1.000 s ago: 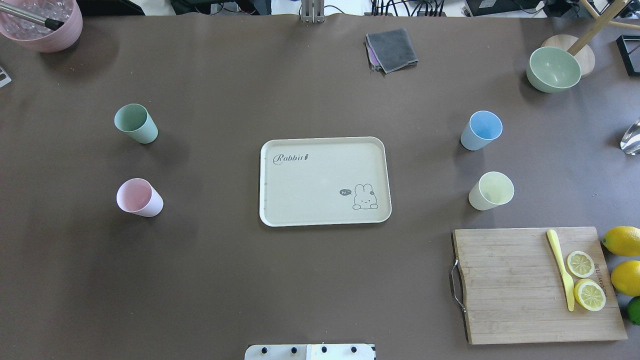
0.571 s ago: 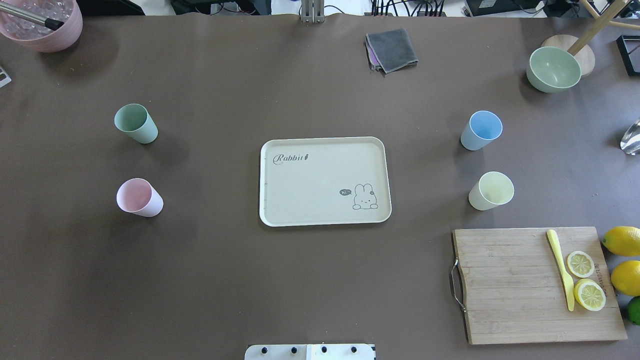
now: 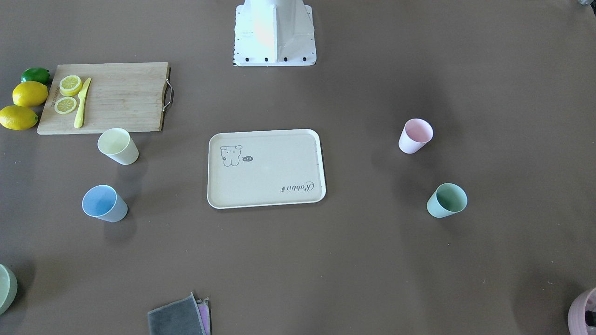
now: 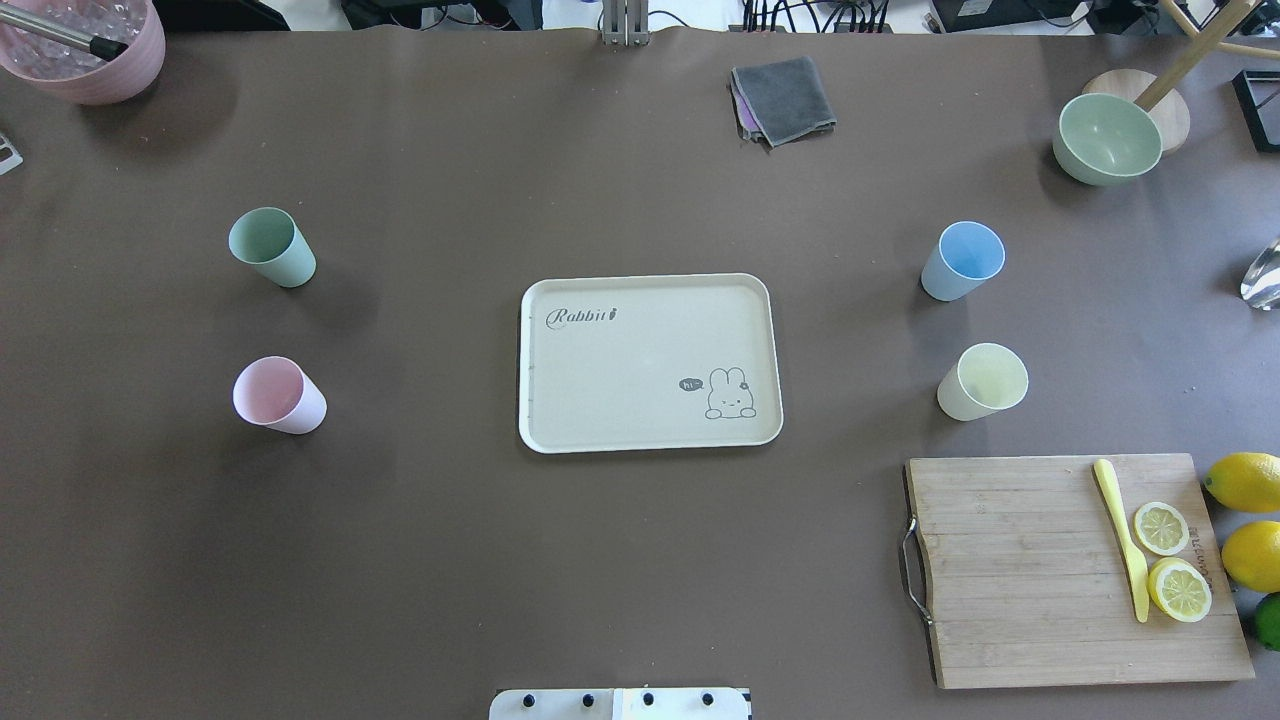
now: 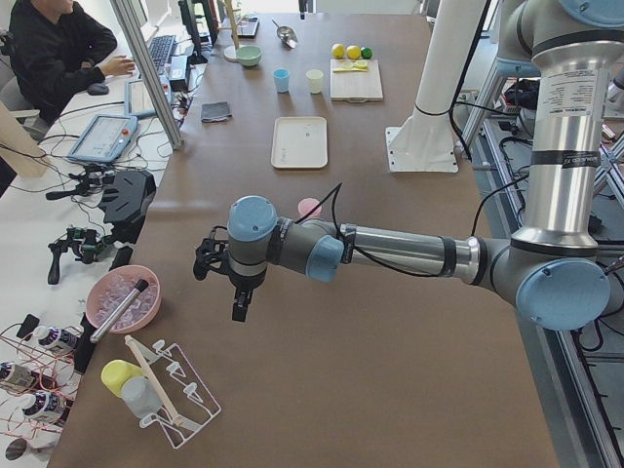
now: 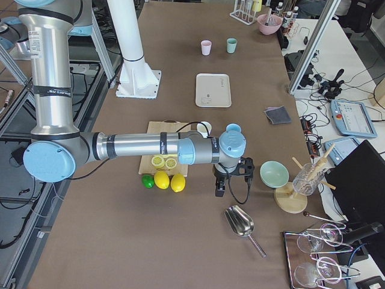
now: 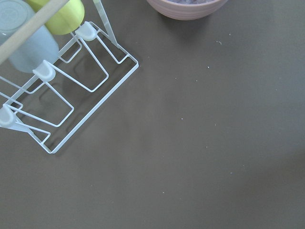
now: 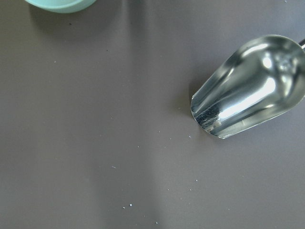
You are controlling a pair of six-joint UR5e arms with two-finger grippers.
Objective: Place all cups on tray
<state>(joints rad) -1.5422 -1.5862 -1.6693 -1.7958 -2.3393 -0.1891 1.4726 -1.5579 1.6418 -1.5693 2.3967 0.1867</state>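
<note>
- The tray (image 4: 640, 370) is lying flat mid-table, holding nothing.
- The script "Rabbit" is running along the tray's far left corner. A rabbit drawing is sitting in its near right corner, beside a small bubble reading "hi".
- The mint cup (image 4: 270, 245) and pink cup (image 4: 277, 394) are standing upright on the robot's left, well apart from the tray. The mint one is standing farther out.
- The blue cup (image 4: 963, 260) and yellow cup (image 4: 984, 381) are standing upright on the robot's right, also well apart from the tray.
- The yellow cup is standing near the far edge of the board (image 4: 1020, 570), which is carrying two lemon slices (image 4: 1170, 560) and a yellow knife (image 4: 1122, 535). Print along the board's edge is showing too small to read.
- The left gripper (image 5: 238, 312) is hanging over bare table near a wire rack (image 7: 62, 95) and a pink pot (image 7: 187, 7). How far its claw is standing open cannot be told.
- The right gripper (image 6: 219, 191) is hovering near a metal scoop (image 8: 248, 86) and a green bowl (image 6: 275, 173). Its claw's opening cannot be told either.
</note>
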